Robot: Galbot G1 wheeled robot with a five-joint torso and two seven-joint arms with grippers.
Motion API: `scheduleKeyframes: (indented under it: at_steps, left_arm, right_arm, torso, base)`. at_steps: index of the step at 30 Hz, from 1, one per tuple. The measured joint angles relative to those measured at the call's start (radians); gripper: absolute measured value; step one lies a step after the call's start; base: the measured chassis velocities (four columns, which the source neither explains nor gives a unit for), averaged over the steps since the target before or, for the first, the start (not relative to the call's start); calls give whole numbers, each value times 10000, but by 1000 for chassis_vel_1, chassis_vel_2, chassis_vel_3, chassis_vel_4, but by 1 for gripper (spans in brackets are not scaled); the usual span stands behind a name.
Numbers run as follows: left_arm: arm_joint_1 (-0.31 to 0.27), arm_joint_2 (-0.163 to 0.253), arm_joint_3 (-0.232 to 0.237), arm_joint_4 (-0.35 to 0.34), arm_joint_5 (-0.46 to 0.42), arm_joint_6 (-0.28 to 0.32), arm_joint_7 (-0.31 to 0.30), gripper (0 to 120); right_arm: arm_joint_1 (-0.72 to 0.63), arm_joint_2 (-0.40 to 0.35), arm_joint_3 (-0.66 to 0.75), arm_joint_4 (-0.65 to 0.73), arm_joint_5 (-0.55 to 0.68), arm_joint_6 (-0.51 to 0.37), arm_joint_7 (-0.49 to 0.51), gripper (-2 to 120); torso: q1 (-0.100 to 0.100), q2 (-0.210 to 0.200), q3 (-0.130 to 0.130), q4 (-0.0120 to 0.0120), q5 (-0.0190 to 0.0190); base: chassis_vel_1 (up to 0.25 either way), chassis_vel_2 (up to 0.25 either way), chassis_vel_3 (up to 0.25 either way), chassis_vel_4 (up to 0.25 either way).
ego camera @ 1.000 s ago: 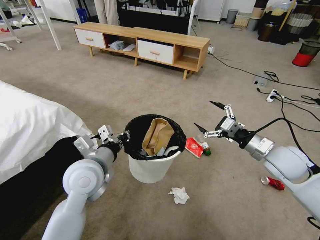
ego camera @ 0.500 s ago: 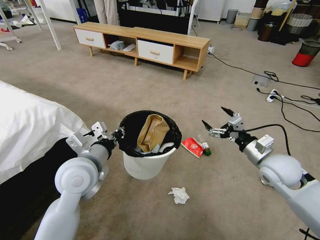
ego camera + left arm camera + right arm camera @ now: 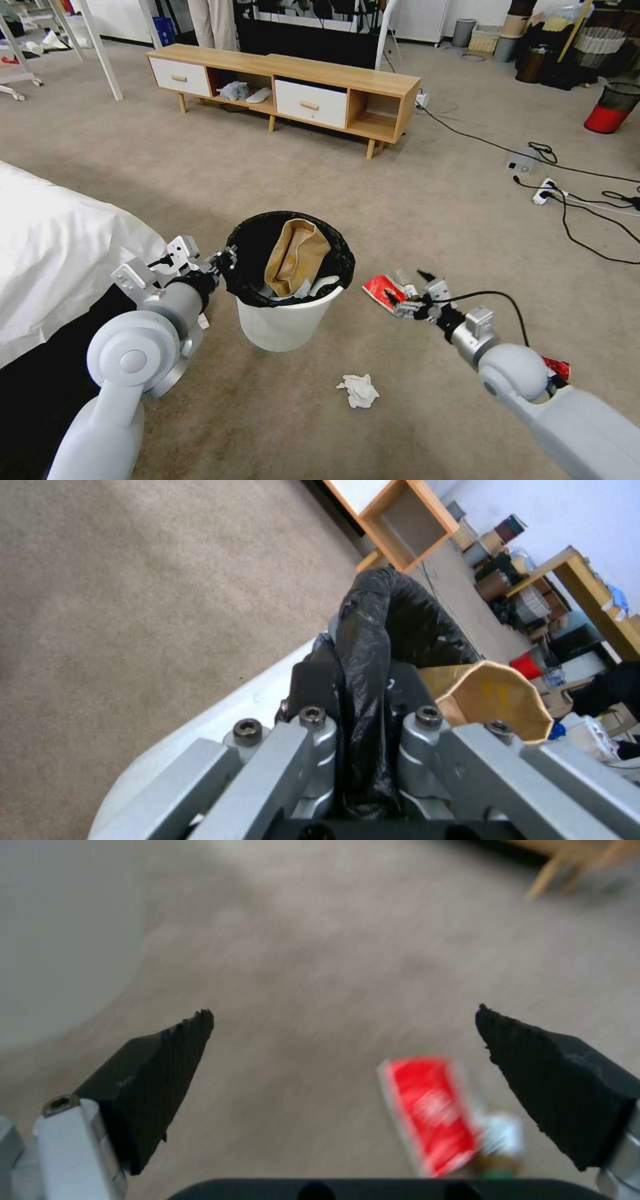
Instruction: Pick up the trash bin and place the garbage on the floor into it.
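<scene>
Left wrist view looks straight down the left gripper [image 3: 363,740], whose fingers [image 3: 313,690] are pressed together on the black bag folded over the rim of the trash bin [image 3: 200,730]; one sits outside the white wall and the other inside the liner. A brown paper bag [image 3: 497,700] stands just past the inner one.

From the head view, the left gripper [image 3: 223,259] pinches the left side of the rim, and its arm runs back toward the near left corner, beside the white bed [image 3: 60,247]. The trash bin [image 3: 283,320] stands upright on the beige carpet [image 3: 333,173], with the brown paper bag [image 3: 290,257] leaning inside among some pale scraps.

On the right, the right gripper [image 3: 412,293] hangs low with its black fingers [image 3: 392,299] spread wide, directly over the red packet [image 3: 380,290] and the small brown bottle [image 3: 405,281], which lie touching each other just right of the bin. The right wrist view shows the two pointed fingers [image 3: 160,1060] far apart, with the red packet [image 3: 430,1112] and the small bottle [image 3: 500,1145] on the carpet between them, closer to one side.

A white tissue [image 3: 359,390] lies on the carpet near the bin's near side, apart from it. A crushed red can [image 3: 557,368] peeks out behind the right arm. Farther off stands a low wooden cabinet [image 3: 287,90], and black cables [image 3: 573,227] with a white power strip [image 3: 545,191] trail across the far right.
</scene>
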Motion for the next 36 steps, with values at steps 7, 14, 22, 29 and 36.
scheduleKeyframes:
  at_steps: [7,14,22,29,36]
  left_arm:
    - [18,-29,29,-11,8,10,-2,7]
    - [77,-100,76,-26,82,14,12,7]
    - [191,-129,91,-101,183,14,32,7]
    - [327,-116,36,-147,241,14,74,7]
    - [413,-120,46,-203,298,15,130,7]
  right_arm:
    - [202,13,-76,0,678,-2213,-1104,100]
    - [575,312,-53,64,655,-5524,-1887,100]
    - [1054,879,-682,-692,-480,-6123,-3140,100]
    - [1383,1277,-1292,-1582,-1115,-5916,-3426,100]
    - [1720,1667,-1606,-2722,-1481,-5009,-3857,100]
  torso:
    - [0,-1,0,-1,-1]
    - [0,0,0,-1,-2]
    - [0,0,0,0,1]
    - [0,0,0,-1,0]
    - [0,-1,0,-1,0]
  base:
    - [0,0,0,0]
    - [0,0,0,0]
    - [0,0,0,0]
    - [0,0,0,0]
    - [0,0,0,0]
